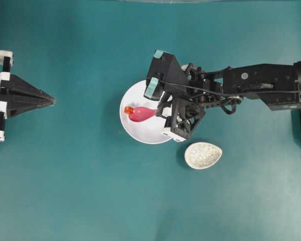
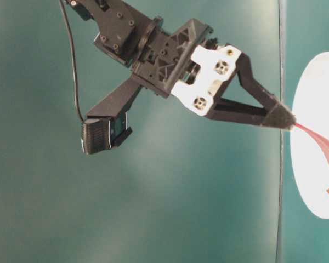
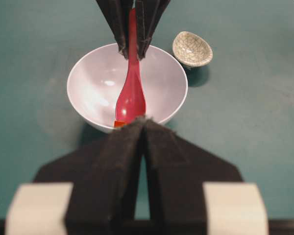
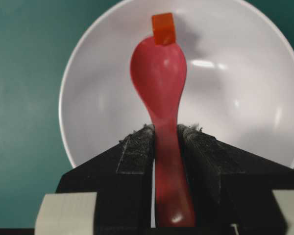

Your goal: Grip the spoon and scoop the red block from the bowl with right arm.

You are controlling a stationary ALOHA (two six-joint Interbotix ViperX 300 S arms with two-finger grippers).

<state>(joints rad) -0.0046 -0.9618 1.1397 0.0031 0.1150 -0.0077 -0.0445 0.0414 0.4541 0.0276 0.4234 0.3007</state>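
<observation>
The white bowl [image 1: 144, 134] sits mid-table. My right gripper [image 1: 163, 113] is shut on the handle of the pink spoon [image 1: 140, 114], whose scoop lies inside the bowl pointing left. In the right wrist view both fingers clamp the spoon [image 4: 159, 78] at its handle, over the bowl [image 4: 235, 73]. The red block [image 4: 163, 28] rests at the very tip of the scoop, touching it, against the bowl's left inner side [image 1: 128, 109]. My left gripper [image 1: 52, 100] stays shut and empty at the far left. Its view shows bowl [image 3: 88, 83], spoon [image 3: 131, 100] and block [image 3: 119, 123].
A small speckled cream dish [image 1: 203, 155] stands just right of and below the bowl, close under the right arm's wrist. The dish also shows in the left wrist view [image 3: 192, 49]. Bare teal table surrounds everything.
</observation>
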